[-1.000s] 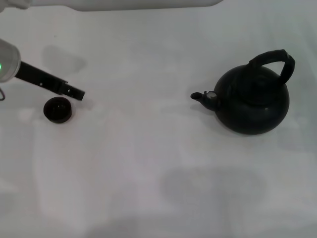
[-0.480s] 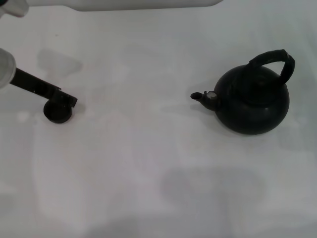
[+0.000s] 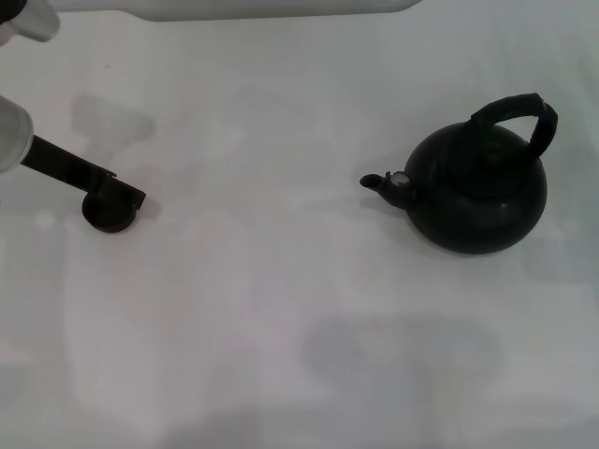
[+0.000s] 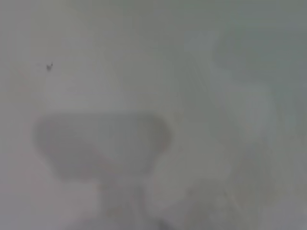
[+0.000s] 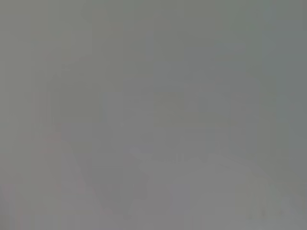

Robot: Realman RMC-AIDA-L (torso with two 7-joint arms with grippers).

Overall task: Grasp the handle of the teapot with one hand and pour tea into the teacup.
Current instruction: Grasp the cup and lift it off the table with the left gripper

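The teapot (image 3: pixel 477 192) is a round matte black pot standing at the right of the white table (image 3: pixel 281 299), its short spout (image 3: pixel 379 182) pointing left. Its thick black arched handle (image 3: pixel 517 110) rises over the top, with nothing touching it. The teacup (image 3: pixel 108 217), small, low and dark, sits at the far left. My left gripper (image 3: pixel 131 196) reaches in from the left edge as a black bar and lies across the cup's far rim, hiding part of it. My right gripper is out of view. Both wrist views show only bare pale surface.
A white raised edge (image 3: pixel 271 7) runs along the table's far side. A faint shadow (image 3: pixel 402 351) falls on the near middle of the table. About half the table's width separates the cup from the teapot's spout.
My left gripper has moved nearer and a little left, from just beyond the teacup to over its rim. The teapot and the cup have stayed in place.
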